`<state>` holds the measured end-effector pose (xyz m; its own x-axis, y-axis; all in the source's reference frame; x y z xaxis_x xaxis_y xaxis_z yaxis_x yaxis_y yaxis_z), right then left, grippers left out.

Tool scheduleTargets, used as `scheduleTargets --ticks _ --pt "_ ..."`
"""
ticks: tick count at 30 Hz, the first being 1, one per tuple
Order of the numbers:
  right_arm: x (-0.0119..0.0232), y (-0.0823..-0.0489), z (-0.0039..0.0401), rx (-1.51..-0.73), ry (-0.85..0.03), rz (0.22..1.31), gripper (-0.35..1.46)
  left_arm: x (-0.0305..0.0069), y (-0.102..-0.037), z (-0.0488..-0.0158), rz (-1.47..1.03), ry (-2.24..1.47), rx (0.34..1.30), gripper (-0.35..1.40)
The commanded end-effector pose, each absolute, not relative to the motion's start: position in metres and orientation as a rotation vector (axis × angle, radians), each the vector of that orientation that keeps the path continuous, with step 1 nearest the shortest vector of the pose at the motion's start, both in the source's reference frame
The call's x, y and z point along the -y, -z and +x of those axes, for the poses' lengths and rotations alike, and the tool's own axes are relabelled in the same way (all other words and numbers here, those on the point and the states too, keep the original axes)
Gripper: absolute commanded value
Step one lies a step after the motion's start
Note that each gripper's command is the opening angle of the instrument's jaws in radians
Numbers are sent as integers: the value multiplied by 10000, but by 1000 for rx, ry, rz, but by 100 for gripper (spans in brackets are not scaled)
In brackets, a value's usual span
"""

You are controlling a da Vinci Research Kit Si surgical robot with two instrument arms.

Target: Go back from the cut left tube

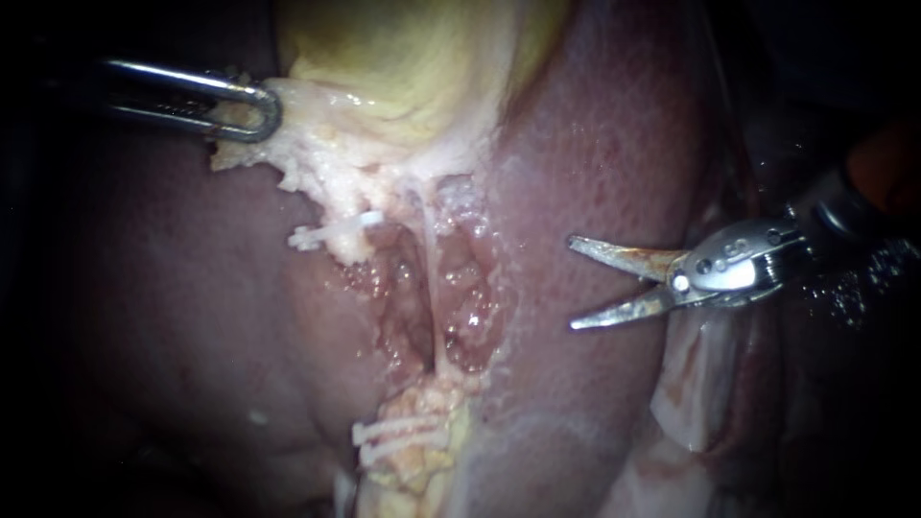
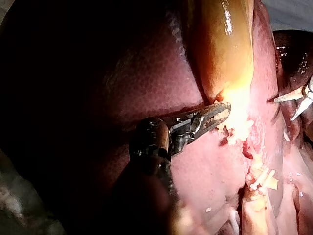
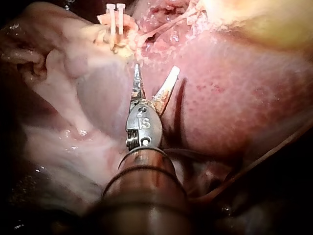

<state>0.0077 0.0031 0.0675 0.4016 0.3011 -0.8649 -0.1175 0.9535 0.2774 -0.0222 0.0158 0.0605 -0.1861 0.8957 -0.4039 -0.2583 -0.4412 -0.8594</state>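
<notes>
Blades on my right instrument (image 1: 574, 284) are thin, pointed and shiny, with brown stains. They stand wide apart like open scissors and hold nothing. They hover over smooth, dark red liver (image 1: 595, 144), well to the right of the pit (image 1: 460, 317), which is wet, bumpy and raw. The shaft comes in from the right, almost flat. The left tube (image 1: 350, 242) lies cut in two on the left side of the pit. Its top end has one white top clip (image 1: 321, 233), and its bottom end has white bottom clips (image 1: 398, 434), with a gap between the ends. A thin, pale strand (image 1: 434, 288) runs whole just beside it. My left instrument (image 1: 264, 113) has loop-shaped jaws closed on lumpy, pale fat (image 1: 317, 144) under the soft yellow gallbladder (image 1: 403, 58). Its shaft lies level, coming from the left.
</notes>
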Motion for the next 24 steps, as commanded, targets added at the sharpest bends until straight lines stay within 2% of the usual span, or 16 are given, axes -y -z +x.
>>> scheduleTargets --ticks 1,13,24 --pt "-31 -675 77 -1129 -267 183 145 -157 -609 -224 -1221 -1755 827 -35" --pt "-31 -675 76 -1129 -267 183 145 -144 -660 -248 -1202 -1766 850 -35" --pt "-30 -675 78 -1133 -263 190 145 -141 -660 -249 -1200 -1769 853 -35"
